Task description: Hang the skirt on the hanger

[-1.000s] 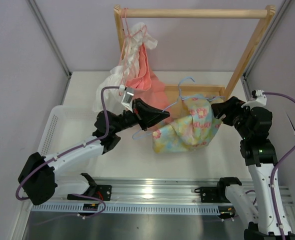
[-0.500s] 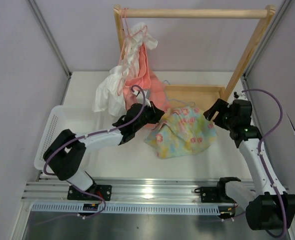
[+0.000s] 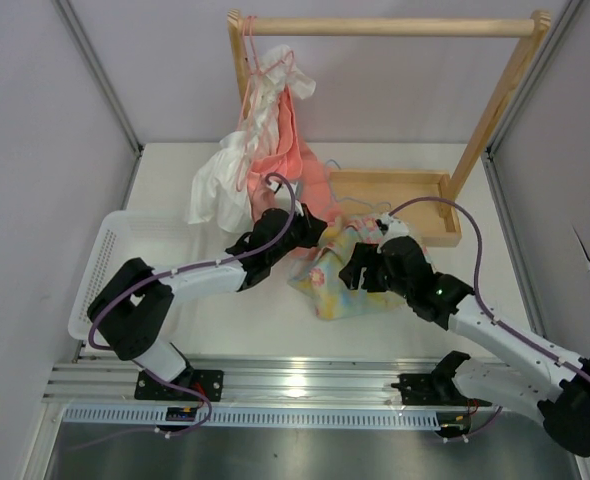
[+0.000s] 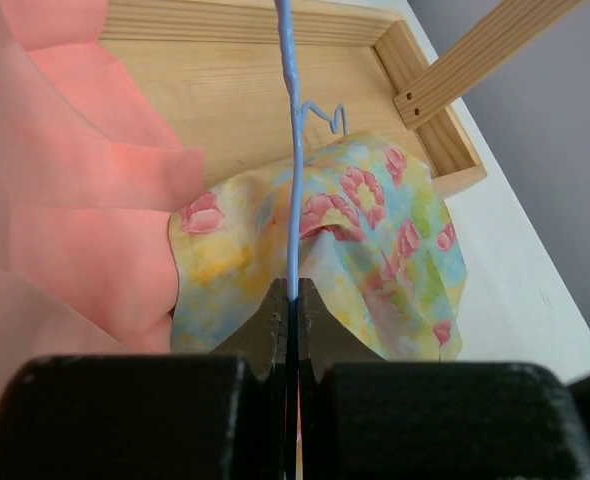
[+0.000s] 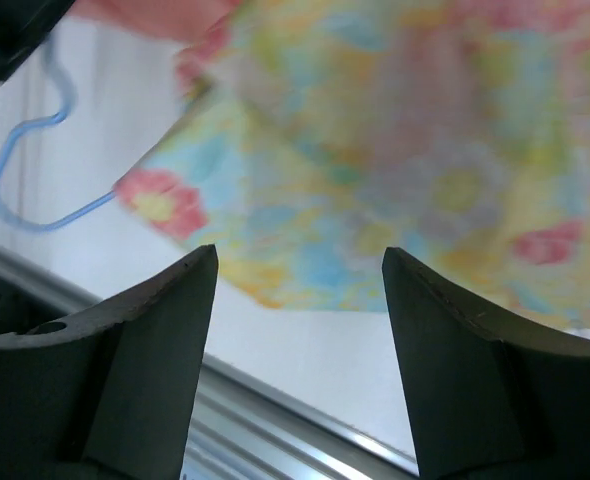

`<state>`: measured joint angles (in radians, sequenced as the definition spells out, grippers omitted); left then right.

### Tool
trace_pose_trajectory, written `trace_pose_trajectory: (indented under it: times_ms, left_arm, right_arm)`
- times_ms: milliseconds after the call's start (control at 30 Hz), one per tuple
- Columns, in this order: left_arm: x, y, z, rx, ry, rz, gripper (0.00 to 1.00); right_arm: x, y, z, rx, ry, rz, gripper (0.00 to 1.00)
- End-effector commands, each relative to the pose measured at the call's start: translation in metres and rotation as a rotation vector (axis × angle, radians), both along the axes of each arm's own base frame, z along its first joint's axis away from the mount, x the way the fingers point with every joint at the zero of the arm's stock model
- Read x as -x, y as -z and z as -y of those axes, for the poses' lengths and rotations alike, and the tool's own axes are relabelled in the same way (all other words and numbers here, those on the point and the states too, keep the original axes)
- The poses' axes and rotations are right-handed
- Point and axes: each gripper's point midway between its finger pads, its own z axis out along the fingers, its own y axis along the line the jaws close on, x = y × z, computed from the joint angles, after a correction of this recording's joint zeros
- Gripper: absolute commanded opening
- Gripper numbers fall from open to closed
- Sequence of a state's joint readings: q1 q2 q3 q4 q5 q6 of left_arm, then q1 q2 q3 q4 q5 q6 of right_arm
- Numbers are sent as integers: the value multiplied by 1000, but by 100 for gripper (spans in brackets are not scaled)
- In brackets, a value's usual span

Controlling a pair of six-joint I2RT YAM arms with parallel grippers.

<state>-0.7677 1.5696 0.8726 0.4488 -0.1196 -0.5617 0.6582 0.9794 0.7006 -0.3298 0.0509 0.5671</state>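
The skirt (image 3: 337, 280), pale yellow and blue with pink flowers, lies crumpled on the white table in front of the wooden base. In the left wrist view the thin blue wire of the hanger (image 4: 293, 160) runs straight out over the skirt (image 4: 380, 235). My left gripper (image 4: 292, 290) is shut on that wire. My right gripper (image 3: 355, 272) hangs open just above the skirt's near edge, nothing between its fingers (image 5: 165, 330). In the right wrist view the skirt (image 5: 395, 140) is blurred, and a loop of the hanger (image 5: 30, 195) shows to its left.
A wooden rack (image 3: 385, 25) stands at the back with its base tray (image 3: 395, 188). Salmon and white garments (image 3: 265, 130) hang from a pink hanger at its left end. A white basket (image 3: 105, 265) sits left. A metal rail (image 3: 305, 385) runs along the front.
The skirt, held up a second ago, now lies lower on the table. My right arm swung in from the right and dropped over the skirt's front. My left arm lowered, still gripping the hanger.
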Motion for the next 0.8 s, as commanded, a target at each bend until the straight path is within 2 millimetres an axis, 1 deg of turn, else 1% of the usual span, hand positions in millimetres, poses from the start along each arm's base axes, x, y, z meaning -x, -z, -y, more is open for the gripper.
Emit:
trace_pose_trajectory:
  times_ms: [0,67,100,133,167,200,233,267,300,333,367,433,500,533,600,633,667,700,733,767]
  left_arm:
    - [7,-34,9,54,65,121,0]
    - [12,-38,15,60,100,141,0]
    - [14,-39,17,62,111,143,0]
    - [14,-40,19,62,118,148,0]
    - [15,-41,21,64,129,150,0]
    - [17,-43,24,66,138,153,0]
    - [18,-43,25,61,141,157,0]
    - [18,-44,26,59,146,156,0]
    - [18,-45,27,58,151,158,0]
    - [19,-46,28,58,154,158,0]
    - [17,-49,29,62,155,161,0]
    - [19,-47,30,55,160,155,0]
    - [18,-51,31,60,163,159,0]
    - [18,-51,31,55,164,161,0]
    - [18,-51,31,54,164,160,0]
    - [18,-51,31,55,164,159,0]
    - [22,-53,35,63,194,160,0]
    - [21,-54,35,65,194,162,0]
    - [21,-53,35,65,194,160,0]
    - [22,-54,36,67,198,162,0]
  right_arm:
    - [-3,-26,-23,-33,56,134,72]
    - [2,-27,-36,-28,23,144,72]
    - [7,-22,-50,-17,-14,141,72]
    - [9,-21,-56,-4,-29,144,72]
    - [9,-24,-64,4,-35,159,73]
    - [13,-24,-72,31,-53,181,73]
    - [13,-14,-78,69,-64,172,73]
    - [11,-15,-82,82,-62,179,74]
    - [11,-10,-85,103,-60,176,74]
    - [7,0,-84,142,-42,170,74]
    - [6,3,-84,159,-33,169,74]
    - [3,5,-87,168,-36,181,74]
    - [2,4,-91,165,-36,191,72]
    - [1,3,-92,169,-36,198,69]
    - [-2,9,-92,199,-30,194,65]
    - [-3,8,-93,209,-31,198,58]
    - [-5,11,-92,219,-27,200,53]
    - [-5,10,-93,215,-28,205,48]
    - [-5,10,-93,211,-27,208,32]
    - [-6,5,-94,200,-27,218,23]
